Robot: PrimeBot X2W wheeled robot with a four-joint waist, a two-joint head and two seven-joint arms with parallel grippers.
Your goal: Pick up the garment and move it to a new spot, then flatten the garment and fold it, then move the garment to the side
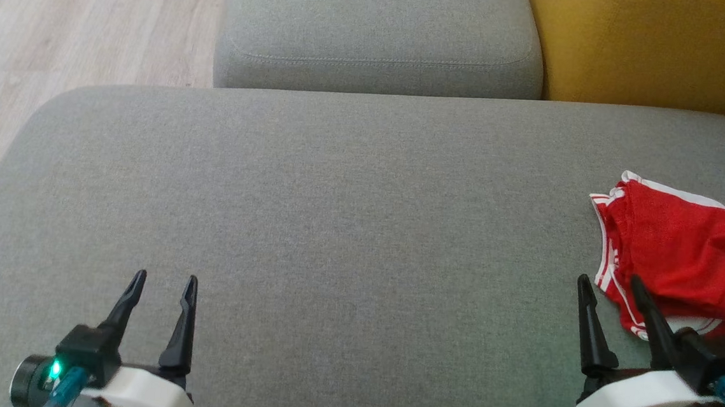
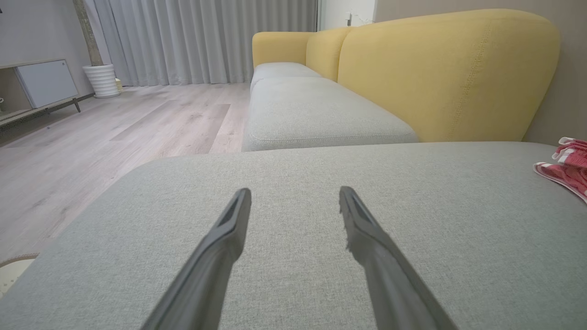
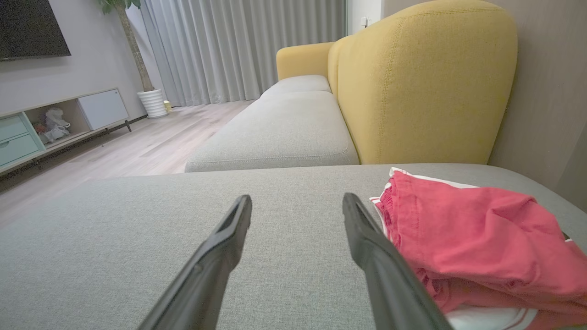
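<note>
The left gripper (image 1: 164, 277) sits at the lower left of the head view, its two dark fingers spread apart with nothing between them, pointing up the frame over bare grey seat (image 1: 335, 227). In its own wrist view the fingers hang low over the same fabric.

The right gripper (image 1: 610, 281) is at the lower right of the head view, fingers likewise apart and holding nothing. Its right-hand finger crosses the lower left edge of the garment (image 1: 684, 258); whether it touches the cloth cannot be told. In the right wrist view that finger runs just beside the garment's near edge.

The garment is red with white trim, folded into a slightly wrinkled bundle at the right edge of the seat, in the middle right of the head view.

Above the seat, at the top middle of the frame, lies a second grey cushion (image 1: 381, 32). To its right, at the upper right, is a yellow backrest (image 1: 648, 45). Pale wood floor (image 1: 62, 29) fills the upper left. The wrist views show grey curtains (image 3: 238, 46), a white planter (image 3: 153, 103) and a low cabinet (image 3: 59, 123) further off.
</note>
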